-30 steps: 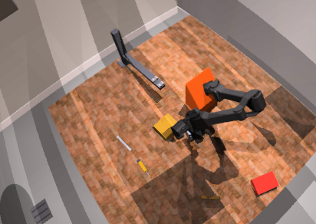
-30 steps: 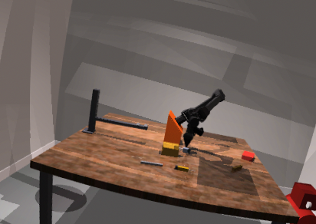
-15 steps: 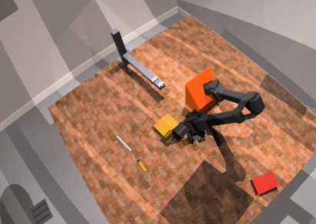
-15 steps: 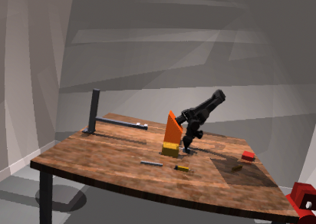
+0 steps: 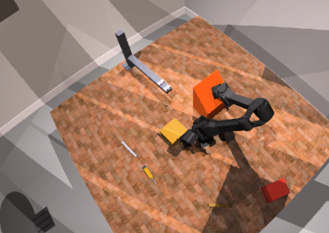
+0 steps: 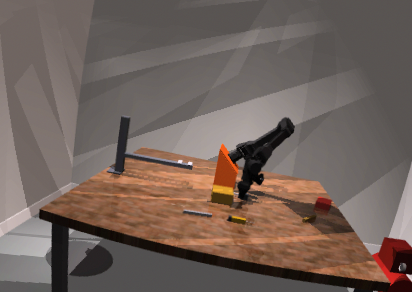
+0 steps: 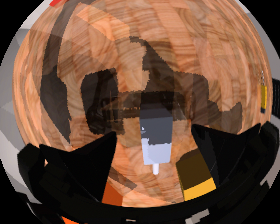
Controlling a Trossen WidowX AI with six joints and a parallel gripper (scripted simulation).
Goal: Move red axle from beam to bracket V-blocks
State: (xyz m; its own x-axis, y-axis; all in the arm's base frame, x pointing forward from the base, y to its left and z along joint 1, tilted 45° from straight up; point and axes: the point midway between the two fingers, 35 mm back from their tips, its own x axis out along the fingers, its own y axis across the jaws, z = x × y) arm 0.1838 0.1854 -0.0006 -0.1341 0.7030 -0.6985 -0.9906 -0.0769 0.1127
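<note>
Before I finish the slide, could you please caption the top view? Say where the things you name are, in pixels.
Black robot arm (image 5: 263,110) reaching down beside a yellow block (image 5: 174,131) on a wooden table (image 5: 100,161).

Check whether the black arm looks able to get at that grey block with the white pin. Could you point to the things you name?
Probably yes: the black arm (image 5: 235,124) (image 6: 269,144) has its fingers spread either side of the grey block (image 7: 156,132), with nothing visible between. Depth is uncertain.

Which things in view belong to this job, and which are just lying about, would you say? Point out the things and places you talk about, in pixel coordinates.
Job:
- bracket (image 5: 148,73) (image 6: 123,144)
- pincer (image 5: 196,142) (image 6: 251,187) (image 7: 155,132)
- possibly grey block (image 7: 156,132); red axle unclear

Apparently lying about:
- orange wedge (image 5: 207,94) (image 6: 225,173) (image 7: 112,194)
- yellow block (image 5: 174,131) (image 6: 222,195) (image 7: 200,191)
- red block (image 5: 275,190) (image 6: 323,204)
- silver rod (image 5: 128,149) (image 6: 197,213)
- yellow-handled tool (image 5: 148,172) (image 6: 238,219) (image 7: 263,96)
</note>
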